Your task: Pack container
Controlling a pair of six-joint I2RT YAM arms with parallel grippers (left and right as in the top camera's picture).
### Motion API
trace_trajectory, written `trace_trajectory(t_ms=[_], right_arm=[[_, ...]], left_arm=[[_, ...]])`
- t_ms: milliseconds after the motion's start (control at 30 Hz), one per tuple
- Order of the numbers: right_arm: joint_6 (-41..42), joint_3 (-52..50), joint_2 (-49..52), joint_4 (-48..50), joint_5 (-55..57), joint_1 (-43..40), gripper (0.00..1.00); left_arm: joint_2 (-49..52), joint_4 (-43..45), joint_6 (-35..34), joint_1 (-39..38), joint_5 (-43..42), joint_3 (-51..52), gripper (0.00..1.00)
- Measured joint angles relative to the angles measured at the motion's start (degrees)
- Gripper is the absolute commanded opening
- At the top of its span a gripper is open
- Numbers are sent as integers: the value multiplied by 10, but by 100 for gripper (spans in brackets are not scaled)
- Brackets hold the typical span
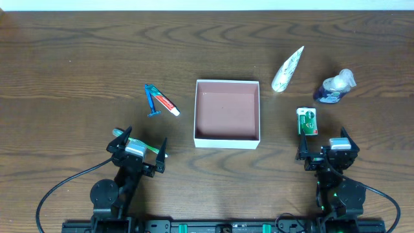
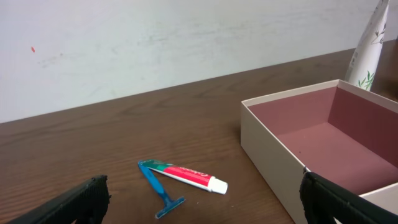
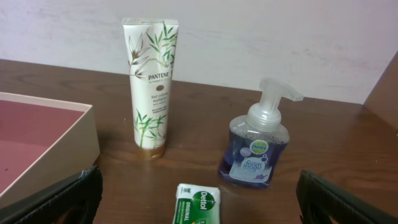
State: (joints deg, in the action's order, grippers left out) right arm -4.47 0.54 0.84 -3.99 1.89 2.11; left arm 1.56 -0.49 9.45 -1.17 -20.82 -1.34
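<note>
The 2 wrist views crop the container [image 1: 227, 138]; only overhead shows us it whole. The left gripper [image 1: 138, 147] and right gripper [image 1: 326, 149] both gape wide, empty.

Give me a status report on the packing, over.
Left gripper and right gripper open, holding nothing. Container empty, mid-table. Nothing in the way.

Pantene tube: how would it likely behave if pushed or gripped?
The Pantene tube stands upright on its narrow cap end and is tall for that base, so a push would probably tip it. Its glossy, flattened body likely gives under a squeeze and may slip.
</note>
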Motion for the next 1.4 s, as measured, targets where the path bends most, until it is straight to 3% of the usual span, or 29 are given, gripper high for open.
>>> trace_trajectory(t_ms=[1400], right_arm=[[-14, 0, 0, 4, 14, 0, 99]], left_arm=[[0, 0, 0, 0, 0, 0, 98]])
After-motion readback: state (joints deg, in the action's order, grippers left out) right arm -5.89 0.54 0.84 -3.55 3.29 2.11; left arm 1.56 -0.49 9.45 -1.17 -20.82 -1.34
